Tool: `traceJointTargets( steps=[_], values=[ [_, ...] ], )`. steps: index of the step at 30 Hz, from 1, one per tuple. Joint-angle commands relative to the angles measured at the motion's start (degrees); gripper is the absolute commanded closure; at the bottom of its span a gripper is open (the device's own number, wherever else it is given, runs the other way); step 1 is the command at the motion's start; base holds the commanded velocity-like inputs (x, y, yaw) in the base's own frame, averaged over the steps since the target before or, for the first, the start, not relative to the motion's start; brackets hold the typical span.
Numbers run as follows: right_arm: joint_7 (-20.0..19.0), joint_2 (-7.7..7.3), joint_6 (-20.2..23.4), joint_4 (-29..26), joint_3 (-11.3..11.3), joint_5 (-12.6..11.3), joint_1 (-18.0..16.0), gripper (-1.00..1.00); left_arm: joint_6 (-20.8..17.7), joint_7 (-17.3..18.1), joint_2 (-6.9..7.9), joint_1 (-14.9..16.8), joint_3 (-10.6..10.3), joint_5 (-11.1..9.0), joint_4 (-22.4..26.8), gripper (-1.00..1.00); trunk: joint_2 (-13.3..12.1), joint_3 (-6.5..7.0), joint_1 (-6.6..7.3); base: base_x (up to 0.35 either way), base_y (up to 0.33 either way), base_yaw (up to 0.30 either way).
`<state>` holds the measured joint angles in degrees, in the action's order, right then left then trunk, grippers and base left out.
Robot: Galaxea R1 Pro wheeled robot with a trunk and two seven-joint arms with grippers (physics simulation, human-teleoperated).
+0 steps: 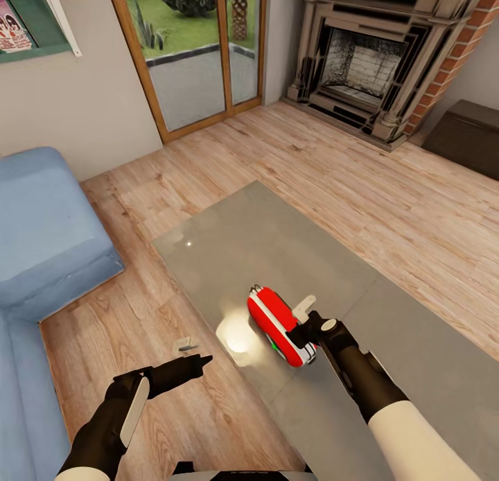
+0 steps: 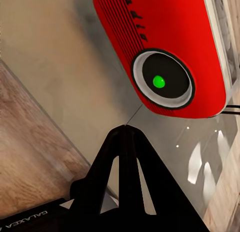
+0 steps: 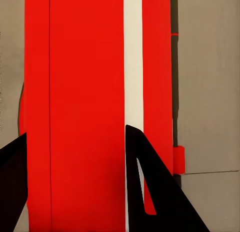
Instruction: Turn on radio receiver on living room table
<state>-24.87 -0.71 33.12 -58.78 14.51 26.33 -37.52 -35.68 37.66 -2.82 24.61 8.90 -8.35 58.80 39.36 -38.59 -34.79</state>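
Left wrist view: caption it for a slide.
Shut left gripper above the wood floor, pointing at the red radio receiver, green light on its dial.

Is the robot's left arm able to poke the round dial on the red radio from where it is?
Probably yes. The left gripper is shut to a point and aims at the radio receiver, whose dial faces it with only bare table between. The right gripper sits at the radio's other side.

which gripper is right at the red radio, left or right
The right gripper: its fingers straddle the radio receiver on the table. The left gripper is shut and hangs over the wood floor, apart from the radio.
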Motion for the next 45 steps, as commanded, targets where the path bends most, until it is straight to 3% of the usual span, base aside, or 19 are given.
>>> traceJointTargets(
  steps=[1, 24, 31, 44, 45],
  values=[
    [0.0, 0.0, -0.12, 0.02, 0.0, -0.14, -0.01, 1.0, 0.0, 0.02, 0.0, 0.0, 0.0, 0.0, 0.0, 1.0, 0.0, 0.0, 0.0, 0.0, 0.0, 0.0],
    [-0.01, -0.04, -1.86, 0.16, 0.08, -0.16, -0.01, 1.0, 0.0, -0.04, -0.07, 0.0, -0.02, 0.0, 0.0, 1.0, 0.0, 0.0, 0.0, 0.0, 0.0, 0.0],
    [0.0, 0.0, -2.02, 3.8, 0.15, -0.08, -0.01, 1.0, -0.01, -0.04, -0.08, 0.0, -0.03, 0.0, 0.0, 1.0, 0.0, 0.0, 0.0, 0.0, 0.0, 0.0],
    [0.0, 0.0, -2.09, 4.2, 0.11, 0.12, -0.01, 1.0, 0.0, -0.04, -0.03, 0.0, -0.03, 0.0, 0.0, 1.0, 0.0, 0.0, 0.0, 0.0, 0.0, 0.0],
    [0.0, 0.0, -2.1, 4.2, 0.1, 0.12, -0.01, -1.0, 0.0, -0.04, -0.05, 0.0, -0.03, 0.0, 0.0, 1.0, 0.0, 0.0, 0.0, 0.0, 0.0, 0.0]
  ],
)
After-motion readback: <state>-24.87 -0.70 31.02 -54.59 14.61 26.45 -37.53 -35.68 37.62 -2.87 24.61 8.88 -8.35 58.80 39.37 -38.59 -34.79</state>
